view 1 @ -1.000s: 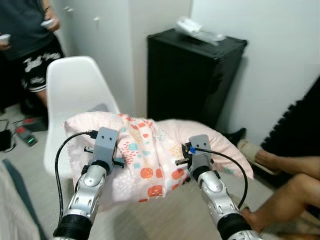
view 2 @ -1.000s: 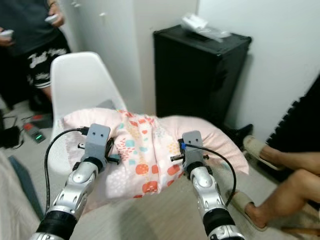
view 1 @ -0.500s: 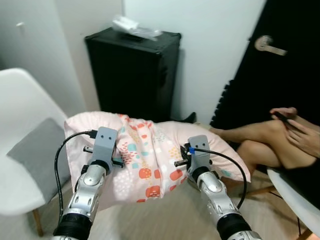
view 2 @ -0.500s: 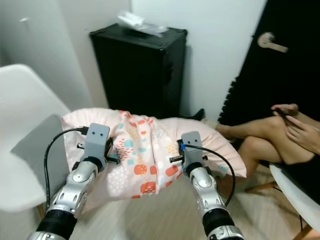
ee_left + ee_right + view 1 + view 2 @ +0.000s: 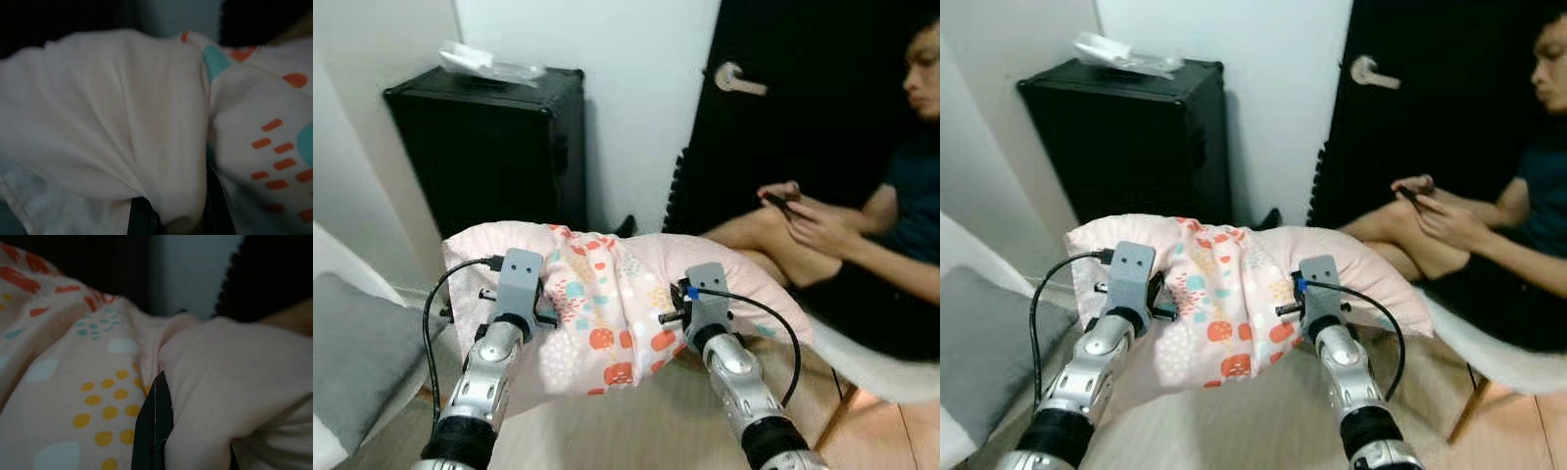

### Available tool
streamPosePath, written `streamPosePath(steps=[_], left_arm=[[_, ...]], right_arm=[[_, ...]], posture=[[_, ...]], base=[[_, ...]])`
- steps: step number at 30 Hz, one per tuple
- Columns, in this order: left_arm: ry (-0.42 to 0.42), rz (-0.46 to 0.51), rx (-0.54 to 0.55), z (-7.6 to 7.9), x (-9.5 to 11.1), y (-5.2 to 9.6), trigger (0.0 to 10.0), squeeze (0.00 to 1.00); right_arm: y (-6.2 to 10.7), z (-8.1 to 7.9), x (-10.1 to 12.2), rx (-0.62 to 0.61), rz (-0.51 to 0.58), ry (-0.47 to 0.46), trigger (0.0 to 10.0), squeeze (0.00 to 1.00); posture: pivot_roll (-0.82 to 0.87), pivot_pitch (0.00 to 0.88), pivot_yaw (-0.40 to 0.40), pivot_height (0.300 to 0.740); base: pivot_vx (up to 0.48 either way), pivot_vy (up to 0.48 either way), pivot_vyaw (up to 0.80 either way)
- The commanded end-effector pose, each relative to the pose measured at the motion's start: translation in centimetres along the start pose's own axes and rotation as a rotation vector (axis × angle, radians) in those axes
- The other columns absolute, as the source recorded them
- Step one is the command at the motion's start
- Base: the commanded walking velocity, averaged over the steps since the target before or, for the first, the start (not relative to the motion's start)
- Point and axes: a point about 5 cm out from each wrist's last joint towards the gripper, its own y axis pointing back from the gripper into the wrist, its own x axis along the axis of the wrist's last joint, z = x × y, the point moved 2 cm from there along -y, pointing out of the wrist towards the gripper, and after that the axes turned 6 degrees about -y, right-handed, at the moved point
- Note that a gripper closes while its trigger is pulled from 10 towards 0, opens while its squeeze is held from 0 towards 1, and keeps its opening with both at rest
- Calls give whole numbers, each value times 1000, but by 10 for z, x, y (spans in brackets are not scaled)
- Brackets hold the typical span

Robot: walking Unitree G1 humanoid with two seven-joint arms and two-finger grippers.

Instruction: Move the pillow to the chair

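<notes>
Starting at the fingers: in the right wrist view one black finger (image 5: 155,426) is pressed into a fold of the pillow (image 5: 607,294), cloth bunched on both sides, so our right gripper (image 5: 690,294) is clamped on the pillow. In the left wrist view the cloth wraps over the dark fingers (image 5: 142,220) of our left gripper (image 5: 533,299); it also grips the pillow. Both grips look the same as 0.5 s ago, and the arms have the same pose in the eye views.

The pillow is pink w/ orange, teal and yellow spots in the middle part. It hangs in the air between the two grippers, in front of us, its ends sagging down on each side. It is not on any chair.

What differs is the background, i.e. the camera turned to the right. The black cabinet (image 5: 489,147) w/ a plastic bag (image 5: 494,64) on top slid to the left side. The white chair with a grey cushion (image 5: 352,362) is now just at the left edge, below and beside the pillow. The dark door w/ its handle (image 5: 739,78) is now more central. A person (image 5: 862,225) sits at right on another white seat (image 5: 871,362), both hands on a phone; before we saw mostly the legs and hands, now also the upper body.
</notes>
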Motion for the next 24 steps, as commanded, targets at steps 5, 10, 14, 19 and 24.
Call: streamPosePath(steps=[5, 10, 14, 19, 24], left_arm=[[-50, 36, -49, 12, 6, 0, 10000, 0], [-59, 35, -57, 12, 5, 0, 10000, 0], [-60, 28, -53, 11, 3, 1, 10000, 0], [-25, 17, -42, 10, 2, 1, 10000, 0], [2, 50, -26, 9, 8, 1, 10000, 0]], right_arm=[[-2, -5, 11, 25, 49, 1, 10000, 0], [-2, -5, 10, 17, 45, -1, 10000, 0], [-2, -5, 10, 10, 43, 0, 10000, 0], [-1, -3, 8, 2, 38, 4, 10000, 0], [0, -1, 7, -6, 32, 7, 10000, 0]], posture=[[-39, 40, -9, 740], [-36, 44, -9, 740], [-37, 44, -7, 740], [-38, 45, -6, 740], [-40, 46, -5, 740]], base=[[0, 0, -800], [0, 0, -800], [0, 0, -800], [0, 0, -800], [0, 0, -800]])
